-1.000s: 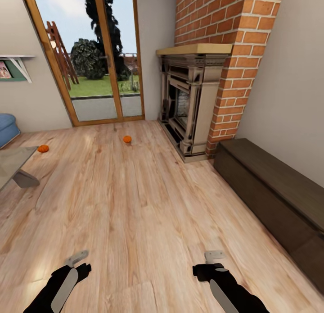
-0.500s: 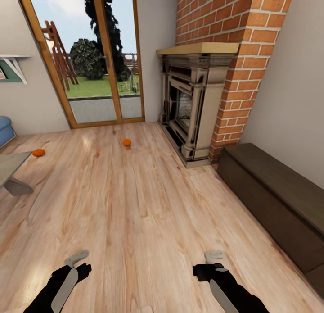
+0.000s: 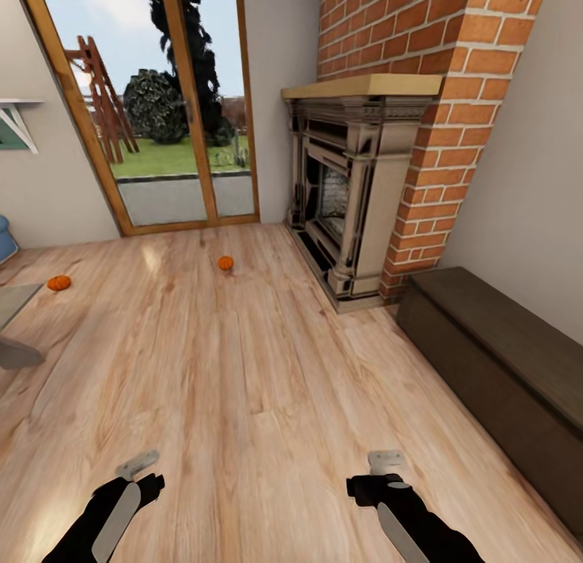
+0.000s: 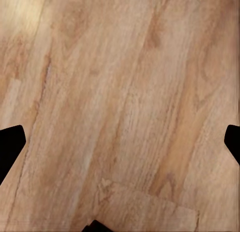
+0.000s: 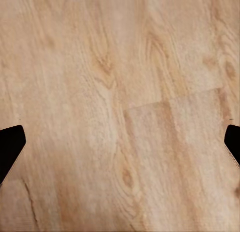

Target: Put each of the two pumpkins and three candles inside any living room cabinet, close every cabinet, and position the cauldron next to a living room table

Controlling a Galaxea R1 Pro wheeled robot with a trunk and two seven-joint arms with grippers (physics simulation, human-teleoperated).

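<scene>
My left jaws (image 3: 136, 466) and right jaws (image 3: 385, 461) hang low at the bottom of the head picture, over the bare wood floor (image 3: 243, 368). In both wrist pictures the dark tips sit far out at the two sides with floor between them, so both sets of jaws are wide apart and hold nothing.

At the right of the picture runs the long dark brown cabinet (image 3: 494, 360), with all its fronts shut. At the left edge, a corner of the grey coffee table (image 3: 11, 304) peeks in.

Farther off, one pumpkin (image 3: 225, 262) sits on the floor in the middle of the picture, in front of the glass door (image 3: 162, 101). The other pumpkin (image 3: 58, 283) lies at the far left, near the table corner. The carved fireplace (image 3: 348, 190) stands at the upper right.

I think I am rolling toward the middle pumpkin. To do it well, I should stop close, then lower one arm slowly, because a round ball can roll away if bumped.
</scene>
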